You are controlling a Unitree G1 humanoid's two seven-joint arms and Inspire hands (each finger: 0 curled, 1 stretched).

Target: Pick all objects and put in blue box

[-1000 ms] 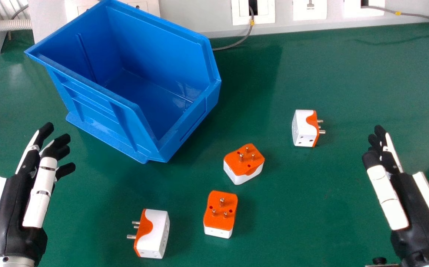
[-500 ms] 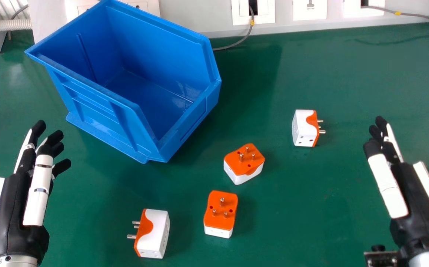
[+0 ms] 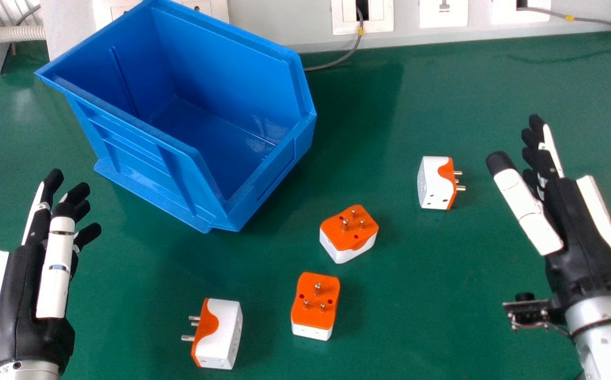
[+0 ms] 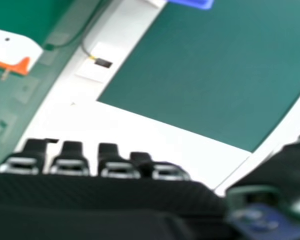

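Note:
In the head view my left hand [image 3: 31,285] is open at the left, below the blue box [image 3: 263,174], which has nothing inside. My right hand [image 3: 574,227] is open and empty, to the right of a white-and-orange adapter [image 3: 433,183] lying on its side. Two adapters stand pins up near the middle, one [image 3: 347,229] above the other [image 3: 315,306]. Another adapter [image 3: 221,332] lies at the lower left, its pins pointing left. In the right hand view, my right hand [image 4: 90,195] has straight fingers, and an adapter [image 4: 12,48] shows beyond them.
Behind the green table [image 3: 469,105] runs a pale wall panel with sockets [image 3: 442,12] and a grey cable [image 3: 337,60]. A white casing with a ribbed hose [image 3: 19,34] stands at the back left.
My right hand has moved forward and slightly left, with its thumb now spread away from the fingers. My left hand has shifted only a little. The adapters and the box have stayed put.

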